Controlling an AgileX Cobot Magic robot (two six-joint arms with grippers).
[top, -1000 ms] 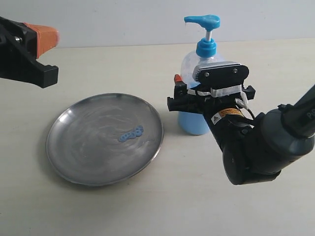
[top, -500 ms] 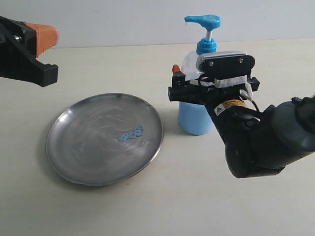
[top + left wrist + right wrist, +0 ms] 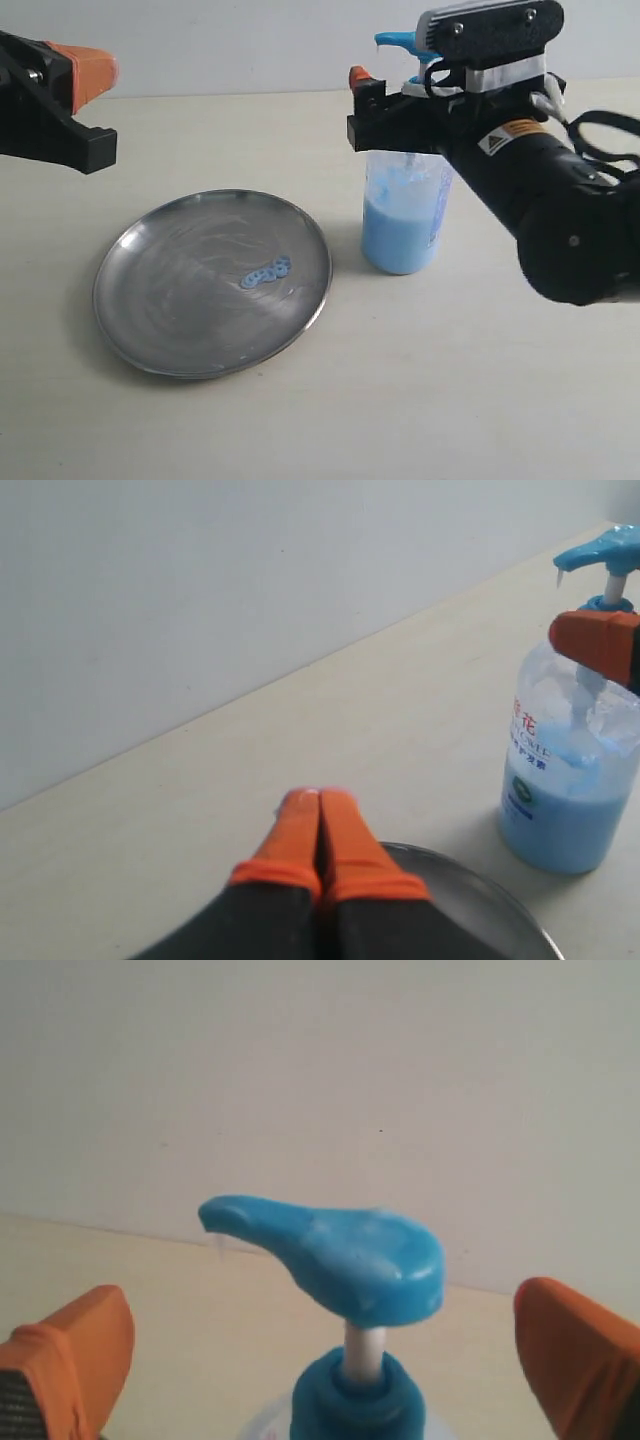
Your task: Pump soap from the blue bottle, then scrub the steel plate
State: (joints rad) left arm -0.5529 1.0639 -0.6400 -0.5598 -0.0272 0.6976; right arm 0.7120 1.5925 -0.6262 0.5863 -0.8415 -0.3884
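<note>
Right now my right tool [image 3: 325, 1355] stands spread wide, grasping nothing, its orange pads [image 3: 70, 1355] either side of the pump head [image 3: 330, 1260] without touching it. My left tool [image 3: 320, 830] is clenched on nothing, well apart from the bottle [image 3: 400, 225]. Just beside the bottle sits the plate [image 3: 150, 300] with a soap blob [image 3: 267, 271] on it. I judge the pumping done. Scrubbing comes next, which calls for lowering a tool onto that blob. Count: two tools, one bottle, one plate, one blob, one bench [image 3: 420, 420].

Bright, even light, soft shadow under the steel plate [image 3: 180, 295], wrist views blurry.
</note>
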